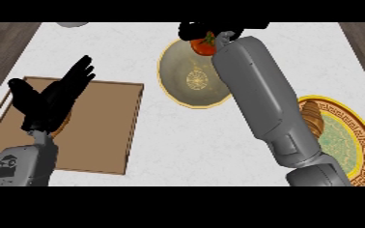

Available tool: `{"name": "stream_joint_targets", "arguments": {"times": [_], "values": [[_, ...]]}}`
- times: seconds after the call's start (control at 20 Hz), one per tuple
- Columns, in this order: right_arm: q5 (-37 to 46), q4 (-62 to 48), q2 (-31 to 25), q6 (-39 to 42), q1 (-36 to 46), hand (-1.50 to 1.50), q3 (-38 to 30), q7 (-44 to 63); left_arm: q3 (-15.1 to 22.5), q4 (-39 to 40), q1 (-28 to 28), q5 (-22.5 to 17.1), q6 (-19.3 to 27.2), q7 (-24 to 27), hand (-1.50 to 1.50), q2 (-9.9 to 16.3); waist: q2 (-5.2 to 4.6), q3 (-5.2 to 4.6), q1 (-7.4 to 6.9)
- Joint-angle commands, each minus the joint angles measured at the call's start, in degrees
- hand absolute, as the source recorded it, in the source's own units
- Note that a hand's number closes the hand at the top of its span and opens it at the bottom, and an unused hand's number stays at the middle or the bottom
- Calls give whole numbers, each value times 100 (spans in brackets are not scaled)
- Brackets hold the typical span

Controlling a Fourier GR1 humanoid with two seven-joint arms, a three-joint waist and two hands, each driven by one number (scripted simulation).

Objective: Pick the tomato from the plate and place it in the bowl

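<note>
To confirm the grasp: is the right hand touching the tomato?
Touching. In the head view the right hand has its black fingers curled around the tomato, partly hiding it, at the far rim of the bowl.

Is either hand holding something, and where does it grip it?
The right hand holds the tomato from above, over the bowl. The left hand holds nothing.

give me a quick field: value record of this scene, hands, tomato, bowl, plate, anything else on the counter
right hand: curled round the tomato, at the bowl's far rim
tomato: red, held above the bowl's far edge, not yet released
bowl: gold-rimmed, patterned centre, mid-counter
plate: yellow rim, at right, partly hidden by the right forearm
left hand: open, fingers up, resting at left
board: brown, under the left hand
counter: pale, speckled
</note>
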State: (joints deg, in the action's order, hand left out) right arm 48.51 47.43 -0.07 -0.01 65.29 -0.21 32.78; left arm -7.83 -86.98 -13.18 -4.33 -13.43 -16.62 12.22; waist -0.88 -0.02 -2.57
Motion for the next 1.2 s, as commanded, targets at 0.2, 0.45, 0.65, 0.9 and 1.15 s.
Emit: {"name": "stream_joint_targets", "arguments": {"times": [0.2,0.45,0.65,0.9,1.15], "values": [[-1053,-1648,6,-831,541,150,-994,-502,152,164,-234,67,22,60,0,-147,-72,1,-193],[-1701,-2140,7,-1681,263,-150,-1293,-1680,153,308,-560,118,25,5,0,-85,-105,5,-229],[-1797,-2557,7,-2193,531,-150,-1337,-2172,53,331,-665,61,12,-145,0,16,-125,4,-333],[-1652,-2759,-104,-2787,670,-150,-1561,-2652,191,321,-520,137,87,-46,0,-172,-127,3,-222],[-1607,-2959,-258,-3420,628,-150,-1674,-2879,-6,297,-483,9,-15,-164,0,42,-45,3,-81]]}}
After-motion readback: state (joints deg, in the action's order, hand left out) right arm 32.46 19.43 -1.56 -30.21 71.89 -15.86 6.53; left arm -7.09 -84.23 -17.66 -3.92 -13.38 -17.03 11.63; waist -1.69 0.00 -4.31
